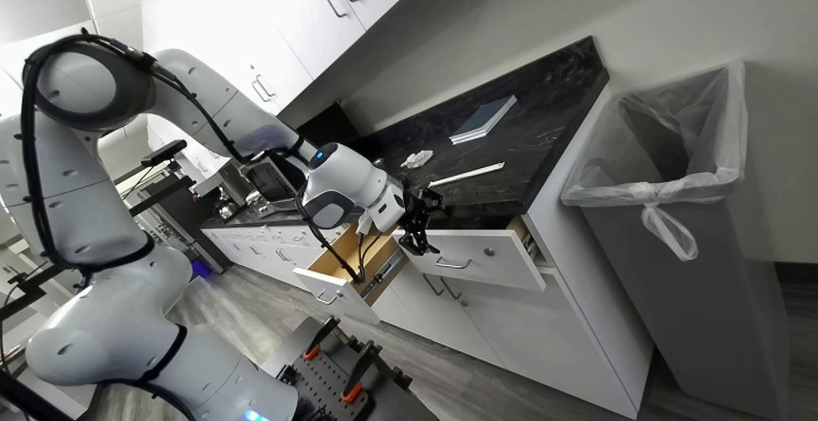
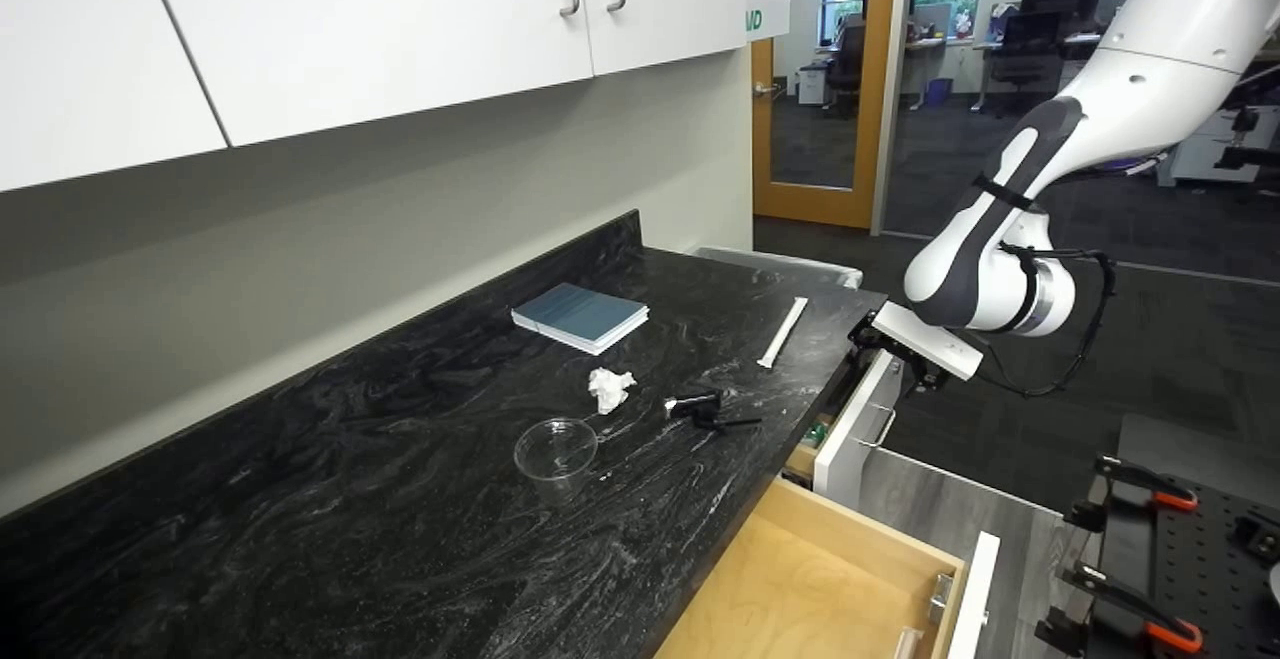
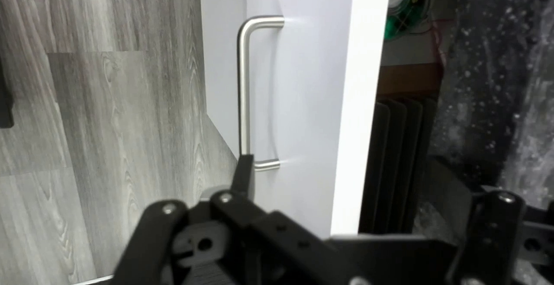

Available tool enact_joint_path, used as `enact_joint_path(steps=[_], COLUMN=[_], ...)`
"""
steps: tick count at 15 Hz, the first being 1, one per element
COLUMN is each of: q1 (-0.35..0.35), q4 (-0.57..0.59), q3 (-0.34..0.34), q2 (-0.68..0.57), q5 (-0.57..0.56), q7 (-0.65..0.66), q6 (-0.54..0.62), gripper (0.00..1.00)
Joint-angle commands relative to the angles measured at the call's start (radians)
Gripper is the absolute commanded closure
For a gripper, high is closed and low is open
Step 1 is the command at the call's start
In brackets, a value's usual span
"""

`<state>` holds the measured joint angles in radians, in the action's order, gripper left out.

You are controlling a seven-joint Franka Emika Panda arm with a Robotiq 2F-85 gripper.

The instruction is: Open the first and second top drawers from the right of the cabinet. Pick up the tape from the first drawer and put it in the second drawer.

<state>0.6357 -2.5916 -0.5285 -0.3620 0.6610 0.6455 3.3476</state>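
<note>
The white cabinet has two top drawers pulled out. The first drawer is partly out, its inside mostly under the countertop edge. Inside it, the tape, a clear-and-green Scotch pack, shows at the upper right of the wrist view; a bit of green shows in an exterior view. The second drawer stands farther out, with a light wood floor. My gripper is open with nothing held, its fingers on either side of the first drawer's front edge. The left finger overlaps the handle's end; whether they touch I cannot tell.
A black ribbed object lies in the first drawer. On the countertop are a book, crumpled paper, a white stick, a clear cup and a small black item. A bin stands beside the cabinet.
</note>
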Motion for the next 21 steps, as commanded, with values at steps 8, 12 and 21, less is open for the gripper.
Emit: enact_joint_path(steps=[8,12,21], q1=[0.37,0.359,0.207], q4=[-0.026,-0.012,0.05], q3=[-0.236,-0.201,-0.015], q2=[-0.094,-0.136,-0.23], q5=[-0.266,-0.281,-0.392], q7=[0.025,0.017,0.089], q6=[0.115,0.115,0.115], gripper=[0.3,0.24,0.52])
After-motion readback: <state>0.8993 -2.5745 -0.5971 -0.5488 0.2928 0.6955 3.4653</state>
